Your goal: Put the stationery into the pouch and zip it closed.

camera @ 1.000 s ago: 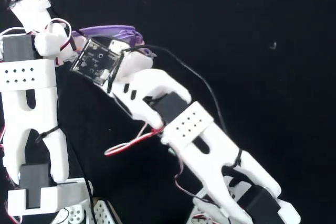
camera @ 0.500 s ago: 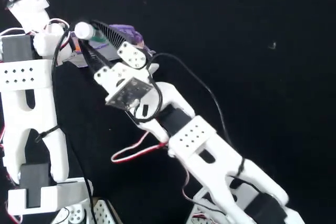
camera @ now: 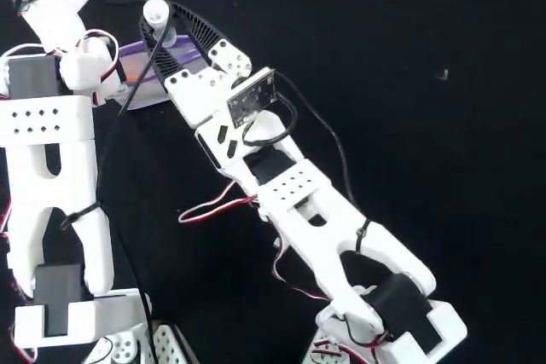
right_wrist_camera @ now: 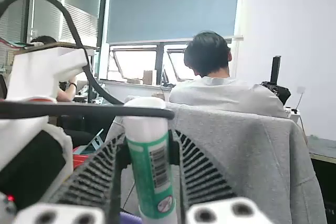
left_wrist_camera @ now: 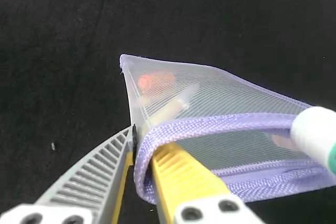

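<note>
Loading step: right hand [right_wrist_camera: 148,142] grips a white, green-labelled glue stick [right_wrist_camera: 150,169] beside the purple mesh pouch [left_wrist_camera: 226,103], its rim pinched by left hand [left_wrist_camera: 142,144]. Next, probably: lower stick inside.

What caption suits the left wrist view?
Left gripper holds the purple pouch by its rim; a glue stick hangs alongside.

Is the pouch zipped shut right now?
No, the pouch gapes, its purple zip edges apart, with the left gripper clamped on one edge.
</note>
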Tool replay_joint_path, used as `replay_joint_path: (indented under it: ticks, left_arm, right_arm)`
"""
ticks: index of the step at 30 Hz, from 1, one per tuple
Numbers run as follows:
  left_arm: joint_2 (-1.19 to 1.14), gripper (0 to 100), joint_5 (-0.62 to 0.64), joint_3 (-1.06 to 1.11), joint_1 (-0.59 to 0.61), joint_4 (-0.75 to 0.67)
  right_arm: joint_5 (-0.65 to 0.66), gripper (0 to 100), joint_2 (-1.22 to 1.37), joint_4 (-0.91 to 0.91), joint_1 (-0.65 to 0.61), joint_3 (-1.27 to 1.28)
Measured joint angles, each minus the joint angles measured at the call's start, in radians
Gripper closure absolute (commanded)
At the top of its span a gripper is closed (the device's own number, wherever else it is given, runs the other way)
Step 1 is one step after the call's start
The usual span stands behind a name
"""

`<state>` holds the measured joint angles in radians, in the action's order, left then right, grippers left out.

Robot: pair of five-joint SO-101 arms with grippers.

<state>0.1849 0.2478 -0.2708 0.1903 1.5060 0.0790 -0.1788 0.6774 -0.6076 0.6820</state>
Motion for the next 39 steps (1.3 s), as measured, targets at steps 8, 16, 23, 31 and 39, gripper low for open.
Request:
replay_joint_path:
  ticks: [8, 16, 23, 31, 39]
  left_arm:
    - [0.0, 97, 0.0, 0.0, -0.002, -0.002]
    - [0.0, 97, 0.0, 0.0, -0.002, -0.002]
    - [0.0, 97, -0.002, 0.0, 0.003, -0.002]
    - [0.0, 97, -0.002, 0.002, 0.005, -0.002]
    - [0.0, 97, -0.002, 0.002, 0.005, -0.002]
  right_arm:
    - [-0.011, 98.8, -0.149, -0.109, 0.018, 0.101]
    - [-0.011, 98.8, -0.219, -0.238, 0.006, 0.114]
    - [-0.009, 98.8, -0.222, -0.244, -0.037, 0.114]
    - [-0.008, 98.8, -0.215, -0.244, -0.054, 0.114]
    - [-0.008, 98.8, -0.186, -0.206, -0.057, 0.112]
